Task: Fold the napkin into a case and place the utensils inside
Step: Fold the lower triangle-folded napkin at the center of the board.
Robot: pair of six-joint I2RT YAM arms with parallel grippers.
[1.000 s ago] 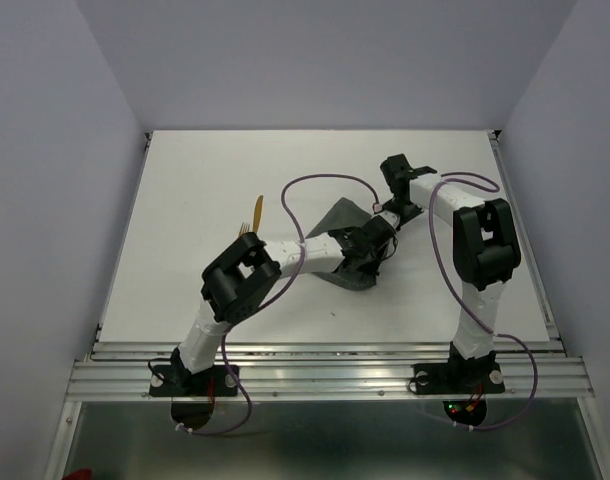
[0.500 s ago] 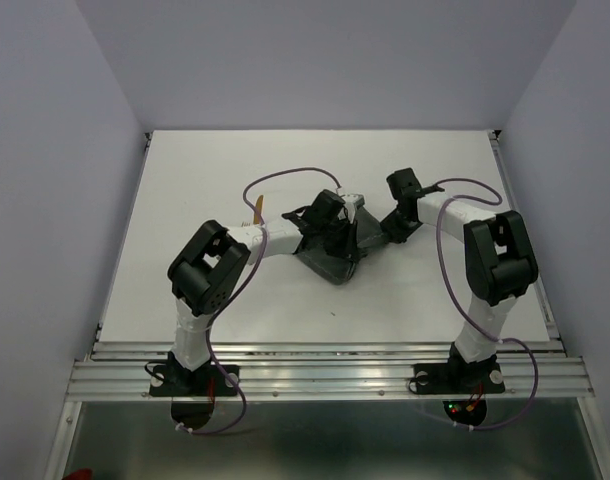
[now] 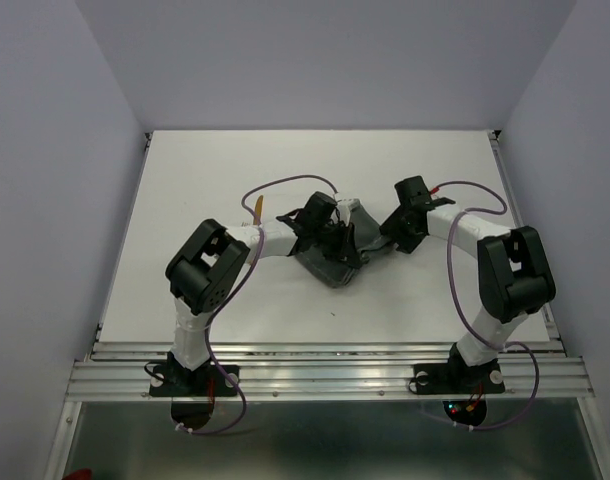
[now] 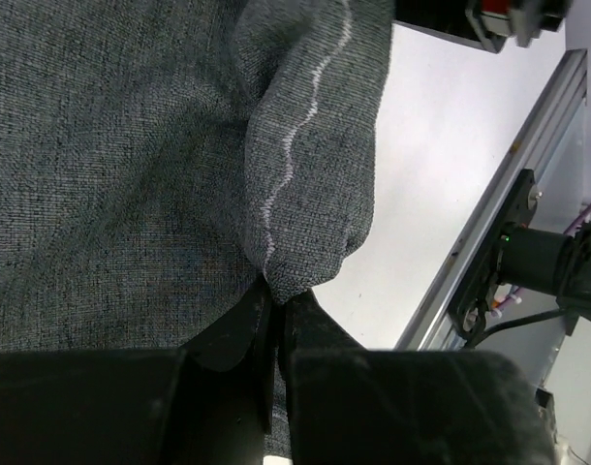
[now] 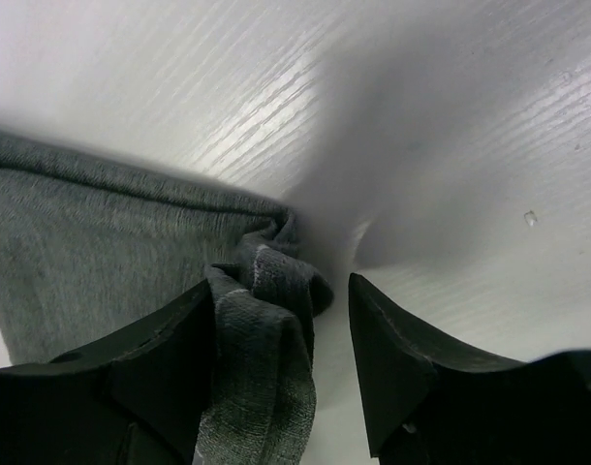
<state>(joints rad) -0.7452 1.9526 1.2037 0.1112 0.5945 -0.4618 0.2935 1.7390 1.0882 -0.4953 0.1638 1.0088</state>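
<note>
**Napkin (image 4: 131, 145) pinched up for its next fold**

The left gripper (image 4: 274, 300) is clamped tight on a hemmed fold of the napkin, probably to carry it over. At the napkin's right edge, the right gripper (image 5: 283, 286) straddles a bunched corner with its jaws apart, gripping nothing. The utensils (image 3: 258, 208) wait left of the napkin.

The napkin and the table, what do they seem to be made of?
The napkin: soft dark grey fabric, matte, probably knitted or woven; fine looped texture and a pale stitched line show close up. The table: hard white board with a slight sheen and fine parallel lines, perhaps painted wood or laminate.
</note>
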